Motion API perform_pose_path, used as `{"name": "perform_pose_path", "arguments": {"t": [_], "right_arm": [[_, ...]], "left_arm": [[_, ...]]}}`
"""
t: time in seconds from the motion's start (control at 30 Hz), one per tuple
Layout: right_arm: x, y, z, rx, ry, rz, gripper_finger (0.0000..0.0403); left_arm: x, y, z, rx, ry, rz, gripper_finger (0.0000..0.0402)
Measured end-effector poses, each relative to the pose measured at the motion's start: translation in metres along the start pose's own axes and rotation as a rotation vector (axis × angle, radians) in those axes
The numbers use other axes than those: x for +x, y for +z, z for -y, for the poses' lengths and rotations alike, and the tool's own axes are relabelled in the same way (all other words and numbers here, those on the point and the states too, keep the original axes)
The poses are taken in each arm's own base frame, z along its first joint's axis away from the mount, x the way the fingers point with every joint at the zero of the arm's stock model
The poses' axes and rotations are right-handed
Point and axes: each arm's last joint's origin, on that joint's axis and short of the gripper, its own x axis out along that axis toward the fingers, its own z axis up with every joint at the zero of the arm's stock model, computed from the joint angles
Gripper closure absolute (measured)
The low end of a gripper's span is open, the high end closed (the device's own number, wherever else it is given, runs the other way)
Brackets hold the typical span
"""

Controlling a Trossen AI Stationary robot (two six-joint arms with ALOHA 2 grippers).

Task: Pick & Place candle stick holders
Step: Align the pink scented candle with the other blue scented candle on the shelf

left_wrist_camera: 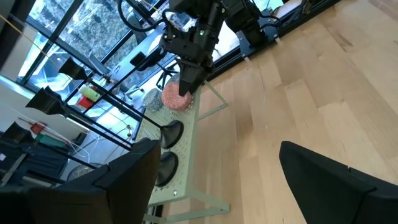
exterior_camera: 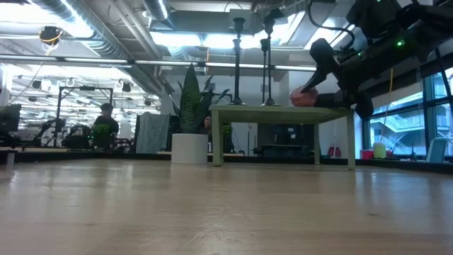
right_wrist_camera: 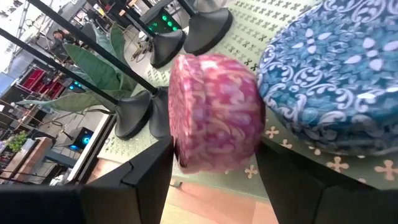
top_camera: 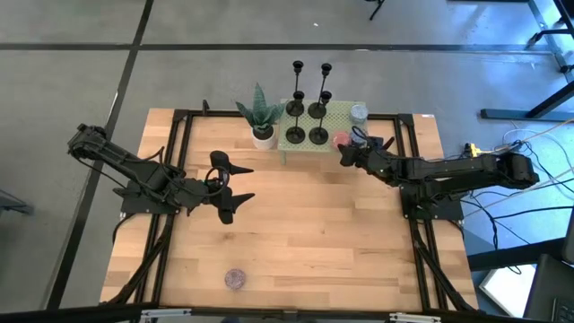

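1. Four holders (top_camera: 306,115) stood upright on a small green stand (top_camera: 339,115) at the far edge of the bench (top_camera: 305,233).
2. The right hand (top_camera: 343,149) was at the stand's near right corner, its fingers still part open around a pink tin (right_wrist_camera: 214,112) just beside a blue tin (right_wrist_camera: 336,81).
3. A plant (top_camera: 260,115) stood just left of the stand.
4. The left hand (top_camera: 235,186) hovered well away from the stand over the bench, fingers apart and holding nothing.
5. A small purple tin (top_camera: 235,279) lay far from the stand, near the bench's front edge.

Two matte black jointed arms (top_camera: 134,170) end in broad flat black jaws, cables trailing behind.
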Motion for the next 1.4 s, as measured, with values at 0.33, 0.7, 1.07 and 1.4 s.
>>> {"name": "perform_pose_path", "arguments": {"t": [0.33, 0.7, 1.07, 1.4], "right_arm": [[0.002, 0.001, -0.006, -0.007, 0.065, 0.006, 0.0171], [0.002, 0.0, -0.007, -0.009, 0.1, -0.048, 0.0171], [-0.007, 0.009, -0.018, -0.145, 0.249, -0.046, 0.0171], [-0.02, 0.015, -0.038, -0.145, 0.592, -0.114, 0.0171]], "left_arm": [[0.0, 0.0, 0.0, 0.0, 0.0, 0.0, 0.0075], [0.0, 0.0, 0.0, 0.0, 0.0, 0.0, 0.0075], [0.0, 0.0, 0.0, 0.0, 0.0, 0.0, 0.0075], [0.0, 0.0, 0.0, 0.0, 0.0, 0.0, 0.0075]]}}
